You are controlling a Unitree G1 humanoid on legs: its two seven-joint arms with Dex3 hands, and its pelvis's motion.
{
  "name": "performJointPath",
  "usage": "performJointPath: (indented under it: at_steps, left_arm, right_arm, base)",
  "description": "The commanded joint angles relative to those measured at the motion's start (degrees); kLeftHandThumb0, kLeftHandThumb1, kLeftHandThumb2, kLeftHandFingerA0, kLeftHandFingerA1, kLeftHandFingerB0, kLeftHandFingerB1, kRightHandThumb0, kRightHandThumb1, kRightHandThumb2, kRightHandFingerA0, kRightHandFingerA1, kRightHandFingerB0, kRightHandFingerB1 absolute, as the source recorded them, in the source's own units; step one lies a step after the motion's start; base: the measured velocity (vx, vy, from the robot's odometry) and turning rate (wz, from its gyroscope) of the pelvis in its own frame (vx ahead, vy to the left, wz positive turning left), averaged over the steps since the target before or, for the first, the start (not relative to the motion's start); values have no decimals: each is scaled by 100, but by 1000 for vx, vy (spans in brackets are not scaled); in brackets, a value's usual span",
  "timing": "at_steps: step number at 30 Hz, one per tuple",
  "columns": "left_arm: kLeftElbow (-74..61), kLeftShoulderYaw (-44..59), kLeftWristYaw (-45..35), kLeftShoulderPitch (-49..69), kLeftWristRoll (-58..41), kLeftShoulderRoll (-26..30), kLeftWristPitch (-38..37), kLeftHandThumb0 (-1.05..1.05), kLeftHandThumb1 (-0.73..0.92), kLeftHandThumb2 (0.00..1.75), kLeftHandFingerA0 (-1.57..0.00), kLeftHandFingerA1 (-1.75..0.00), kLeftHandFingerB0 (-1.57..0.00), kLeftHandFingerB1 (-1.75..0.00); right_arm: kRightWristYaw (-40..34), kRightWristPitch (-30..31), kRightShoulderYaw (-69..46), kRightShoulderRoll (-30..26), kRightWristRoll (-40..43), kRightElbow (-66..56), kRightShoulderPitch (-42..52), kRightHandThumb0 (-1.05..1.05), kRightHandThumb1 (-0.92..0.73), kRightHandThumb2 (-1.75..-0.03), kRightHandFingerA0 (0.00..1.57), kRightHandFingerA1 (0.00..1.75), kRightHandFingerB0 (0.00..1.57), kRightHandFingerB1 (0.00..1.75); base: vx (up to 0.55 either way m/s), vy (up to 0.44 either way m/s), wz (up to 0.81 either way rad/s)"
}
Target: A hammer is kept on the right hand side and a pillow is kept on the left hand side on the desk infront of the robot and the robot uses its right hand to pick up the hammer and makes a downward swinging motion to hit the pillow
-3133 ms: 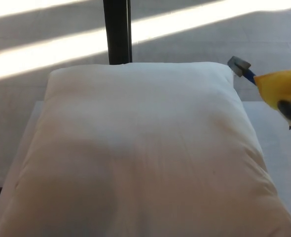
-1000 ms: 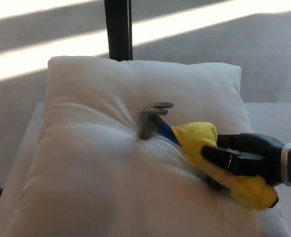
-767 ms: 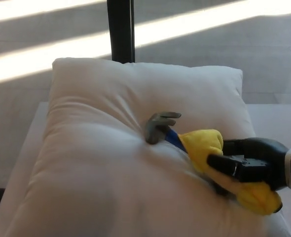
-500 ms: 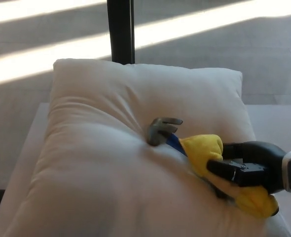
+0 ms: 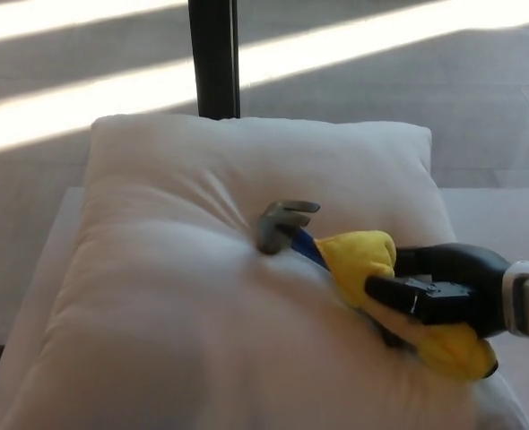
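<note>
**Hammer head sinking into the pillow**

Standing here and scanning from the left, I am seeing no sign of the robot's left hand; that side is showing only the pale desk point(image 5: 54, 242) edge poking out from under the pillow point(image 5: 175, 296). The pillow is taking up nearly the whole desk, white and plump, with creases fanning out toward a dent a little right of its middle. Behind it a dark post point(image 5: 213, 58) is standing upright, and strips of sunlight are lying across the floor point(image 5: 426, 98).

In that dent the grey metal head of the hammer point(image 5: 281, 226) is pressing down into the fabric, its claw pointing right. A short blue stretch of handle is running from the head toward the lower right and disappearing into a thick yellow padded grip. The right hand point(image 5: 439, 296) is coming in from the right edge, its black fingers point(image 5: 399, 291) wrapping tightly around that yellow grip and holding the hammer low over the pillow.

As I judge it, the hit is landing right now: pickup done, swing at its bottom. The next move, I think, is calling for the arm to be lifting the hammer clear without slackening the hold, since a loose grip on that soft padding could be letting the tool twist or slide. Whether another swing is coming, I am not able to say.
</note>
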Motion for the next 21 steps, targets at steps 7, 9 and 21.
performJointPath:
  at_steps: [7, 9, 21]
  left_arm:
    - [7, 23, -5, 51, -25, 119, -93, -59, 65, 60, -71, -59, -68, -55]
    - [14, -10, 26, 54, 18, 124, -124, -60, 66, 60, -67, -58, -67, -55]
    - [65, 20, -32, 110, 19, 132, -192, -61, 65, 59, -72, -59, -68, -55]
  right_arm:
    - [-561, 1277, -1950, 160, 662, -114, -1333, -38, -71, -90, 103, 175, 72, 155]
    - [-494, 1347, -2196, 87, 737, -63, -1488, -40, -75, -81, 106, 175, 69, 158]
    - [-1023, 1575, -4081, -735, 661, 82, -2066, -31, -75, -106, 105, 175, 71, 170]
  base:
    - [0, 0, 0]
    - [0, 0, 0]
    - [0, 0, 0]
